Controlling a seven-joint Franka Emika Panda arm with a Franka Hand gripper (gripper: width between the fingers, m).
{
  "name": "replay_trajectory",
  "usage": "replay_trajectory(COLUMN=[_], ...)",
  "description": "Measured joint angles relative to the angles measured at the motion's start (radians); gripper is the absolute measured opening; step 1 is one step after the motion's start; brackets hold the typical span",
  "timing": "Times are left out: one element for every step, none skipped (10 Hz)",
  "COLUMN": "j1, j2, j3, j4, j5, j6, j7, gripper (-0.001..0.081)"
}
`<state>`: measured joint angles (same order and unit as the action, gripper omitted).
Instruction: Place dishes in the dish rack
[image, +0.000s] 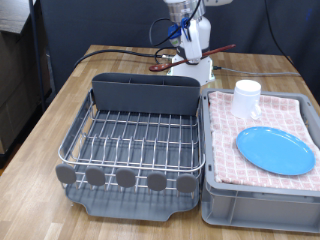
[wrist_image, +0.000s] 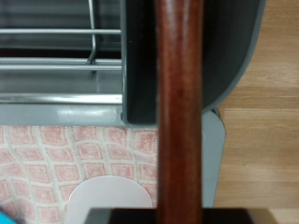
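1 dish, the wooden spoon, is running straight out from the jaws as a brown shaft down the middle of the wrist view. The fingertips are showing at the bottom edge there, either side of the spoon, and the spoon is hanging clear of every surface, so the jaws are judged to be clenched on its handle.

In the exterior view the gripper is hovering high, above and behind the tall grey compartment of the dish rack. In the wrist view the compartment's rim is lying just past the spoon.

Further out from the jaws, the other 2 dishes are sitting on the checked cloth in the grey crate. The mug is the nearer one and the plate is beyond it. Neither is in the rack yet.

The risks:
- The long shaft is blocking the wrist camera's centre, so the spoon's tip could be drifting off line unseen. It could strike the compartment wall or land on the cloth.
- A thin round handle could be twisting in a light pinch and slipping free, then falling towards the mug.
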<state>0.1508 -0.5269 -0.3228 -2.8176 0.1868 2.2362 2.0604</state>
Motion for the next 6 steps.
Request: replay_trajectory(j1=[0.003, 0.006, 0.008, 0.009, 0.013, 0.021], j2=[0.002, 0.007, 0.016, 0.031, 0.05, 0.073], j3=[-0.052, -0.11, -0.167, -0.214, -0.256, -0.292], j4=[0.0, 0.0, 0.0, 0.002, 0.008, 0.016], j5=[0.041, 0.082, 0.114, 0.135, 0.152, 0.167], j6=[-0.011, -0.026, -0.042, -0.053, -0.068, -0.078], j7=[-0.075, -0.15, -0.217, -0.275, -0.33, -0.38], gripper=[0.0089, 0.0088, 0.0088, 0.0085, 0.0085, 0.0085])
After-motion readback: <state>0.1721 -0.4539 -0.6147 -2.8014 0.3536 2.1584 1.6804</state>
